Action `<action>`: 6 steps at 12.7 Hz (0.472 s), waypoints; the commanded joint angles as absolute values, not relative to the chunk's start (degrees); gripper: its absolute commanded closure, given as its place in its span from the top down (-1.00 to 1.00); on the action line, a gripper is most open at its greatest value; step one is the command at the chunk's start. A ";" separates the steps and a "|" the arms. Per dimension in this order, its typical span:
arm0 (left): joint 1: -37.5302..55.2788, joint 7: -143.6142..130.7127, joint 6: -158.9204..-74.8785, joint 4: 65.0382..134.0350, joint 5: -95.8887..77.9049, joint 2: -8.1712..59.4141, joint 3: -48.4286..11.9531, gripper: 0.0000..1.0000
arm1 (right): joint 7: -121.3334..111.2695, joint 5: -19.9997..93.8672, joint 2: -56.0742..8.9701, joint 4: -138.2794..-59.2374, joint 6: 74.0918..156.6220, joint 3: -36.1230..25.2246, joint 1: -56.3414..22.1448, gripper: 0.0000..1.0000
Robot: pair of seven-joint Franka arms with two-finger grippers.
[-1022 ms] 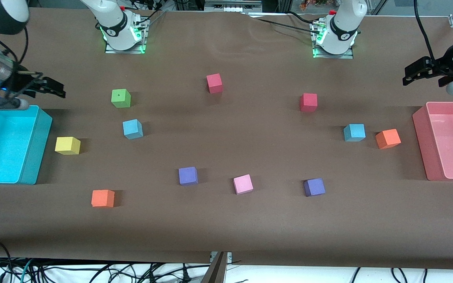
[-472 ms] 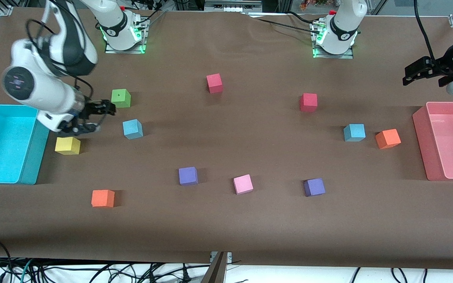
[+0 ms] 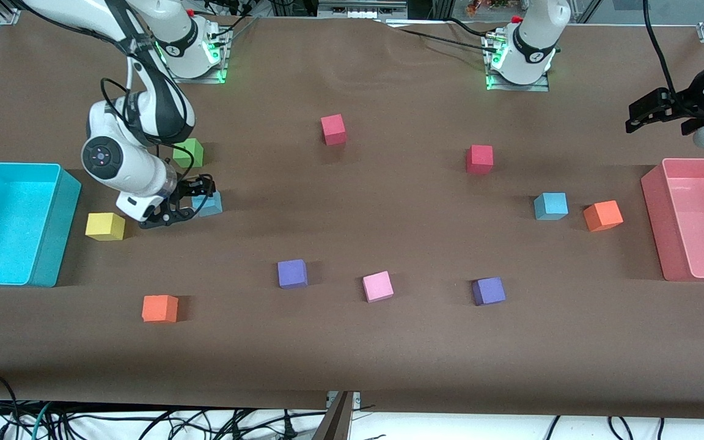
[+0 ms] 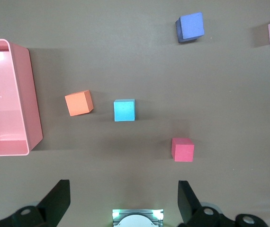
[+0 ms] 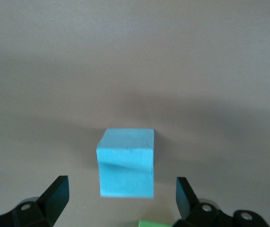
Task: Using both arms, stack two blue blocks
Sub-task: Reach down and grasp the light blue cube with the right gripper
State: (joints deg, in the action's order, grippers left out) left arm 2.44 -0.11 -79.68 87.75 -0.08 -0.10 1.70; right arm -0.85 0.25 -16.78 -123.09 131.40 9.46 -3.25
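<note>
Right gripper [image 3: 186,203], jaws wide, empty, low over one blue block [image 3: 208,201]; possibly not touching it. Green cube [image 3: 188,152] and yellow cube [image 3: 105,226] nearby, room between. It came from the cyan bin [image 3: 52,269]. Left gripper [image 3: 657,112] waits, wide, above pink bin [image 3: 651,201]; second blue block [image 3: 550,206] beside orange cube [image 3: 602,216].
</note>
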 commanded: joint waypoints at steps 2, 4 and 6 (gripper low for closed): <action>2.81 0.53 -78.31 85.87 1.32 0.79 1.76 1.00 | -1.23 -0.35 -17.92 -128.40 139.56 9.67 -3.34 1.00; 2.81 0.53 -78.31 85.78 1.32 0.79 1.76 1.00 | -1.23 -0.44 -20.03 -128.67 142.10 9.67 -3.86 1.00; 2.81 0.53 -78.31 85.78 1.32 0.79 1.76 1.00 | -1.23 -0.44 -21.70 -128.76 144.22 9.67 -3.96 0.48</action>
